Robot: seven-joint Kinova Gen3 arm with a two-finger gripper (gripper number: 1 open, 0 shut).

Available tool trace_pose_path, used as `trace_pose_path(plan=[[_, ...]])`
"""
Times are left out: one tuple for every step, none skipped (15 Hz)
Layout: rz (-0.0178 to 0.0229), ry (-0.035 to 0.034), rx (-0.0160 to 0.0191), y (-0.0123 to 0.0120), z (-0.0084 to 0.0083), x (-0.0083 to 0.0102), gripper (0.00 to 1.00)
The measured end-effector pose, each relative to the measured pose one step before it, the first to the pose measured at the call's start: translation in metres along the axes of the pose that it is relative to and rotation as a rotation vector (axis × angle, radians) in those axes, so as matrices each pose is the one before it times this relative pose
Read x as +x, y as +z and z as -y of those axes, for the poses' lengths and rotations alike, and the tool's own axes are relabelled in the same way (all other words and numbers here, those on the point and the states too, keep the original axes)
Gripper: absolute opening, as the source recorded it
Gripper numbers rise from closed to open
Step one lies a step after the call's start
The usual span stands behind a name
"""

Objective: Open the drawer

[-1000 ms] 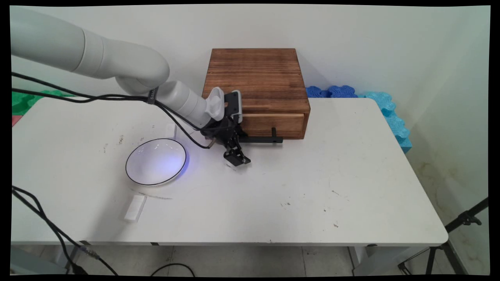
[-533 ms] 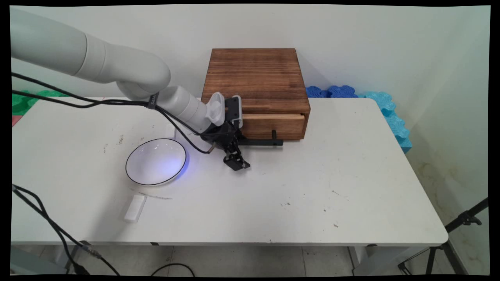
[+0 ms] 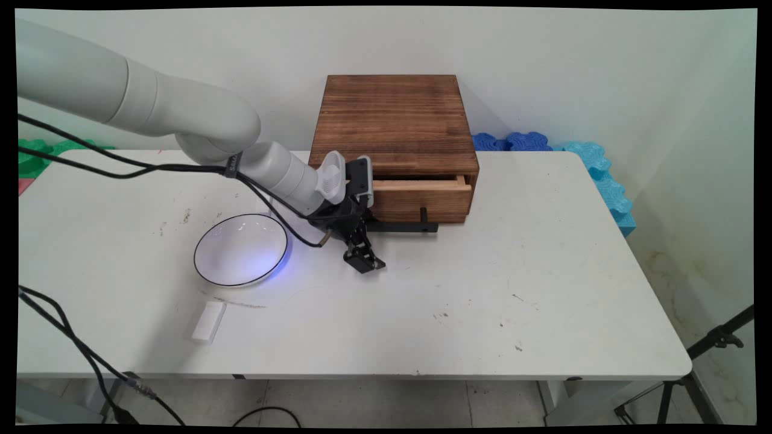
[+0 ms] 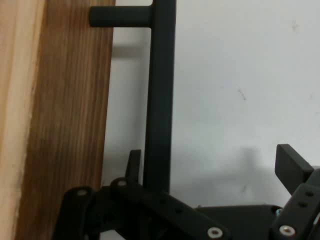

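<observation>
A dark wooden box (image 3: 392,114) stands at the back of the table, and its light-fronted drawer (image 3: 422,202) is pulled out a little, showing a dark gap above it. A black bar handle (image 3: 404,227) stands off the drawer front. My gripper (image 3: 366,244) is at the handle's left end, open. In the hand view the handle bar (image 4: 159,100) runs up between the fingers of the gripper (image 4: 212,165), close against the left finger (image 4: 134,162), which sits between the bar and the drawer front (image 4: 65,125). The right finger (image 4: 292,166) is far off over bare table.
A white bowl with a black rim (image 3: 240,249) lies left of the gripper. A small white block (image 3: 208,321) lies near the front left edge. Blue foam pieces (image 3: 597,169) sit at the back right, green foam (image 3: 36,150) at the far left. Black cables hang from the arm.
The drawer has slid out of the box toward the table's near side, opening a gap at its top. The gripper moved with the handle in the same direction.
</observation>
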Motion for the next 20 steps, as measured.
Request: trace_pose_path(plan=[[-0.00013,-0.00055,-0.00187,-0.00032,-0.00308,-0.00045,1.00],[-0.00043,-0.00042,-0.00190,-0.00044,-0.00315,-0.00034,1.00],[-0.00079,-0.00004,-0.00174,-0.00043,-0.00277,-0.00007,1.00],[-0.00099,-0.00033,-0.00223,-0.00058,-0.00330,-0.00015,1.00],[-0.00114,-0.00010,-0.00257,-0.00056,-0.00335,0.00001,1.00],[-0.00081,0.00020,-0.00220,-0.00044,-0.00295,0.00003,1.00],[-0.00101,0.00022,-0.00288,-0.00058,-0.00347,-0.00003,1.00],[-0.00064,0.00038,-0.00353,-0.00065,-0.00401,-0.00019,1.00],[-0.00048,0.00084,-0.00318,-0.00041,-0.00333,-0.00008,1.00],[-0.00055,0.00063,-0.00293,-0.00058,-0.00341,-0.00027,1.00],[-0.00042,0.00086,-0.00279,-0.00050,-0.00328,-0.00024,1.00],[-0.00075,0.00096,-0.00355,-0.00054,-0.00399,-0.00011,1.00],[-0.00098,0.00081,-0.00315,-0.00061,-0.00397,-0.00015,1.00],[-0.00110,0.00105,-0.00328,-0.00052,-0.00392,-0.00003,1.00],[-0.00099,0.00073,-0.00276,-0.00028,-0.00327,0.00002,1.00],[-0.00131,0.00083,-0.00293,-0.00024,-0.00367,0.00011,1.00],[-0.00122,0.00021,-0.00250,-0.00016,-0.00345,0.00020,1.00],[-0.00156,-0.00024,-0.00233,-0.00030,-0.00310,0.00021,1.00],[-0.00182,0.00013,-0.00249,-0.00032,-0.00342,0.00044,1.00],[-0.00207,-0.00042,-0.00281,-0.00029,-0.00346,0.00057,1.00]])
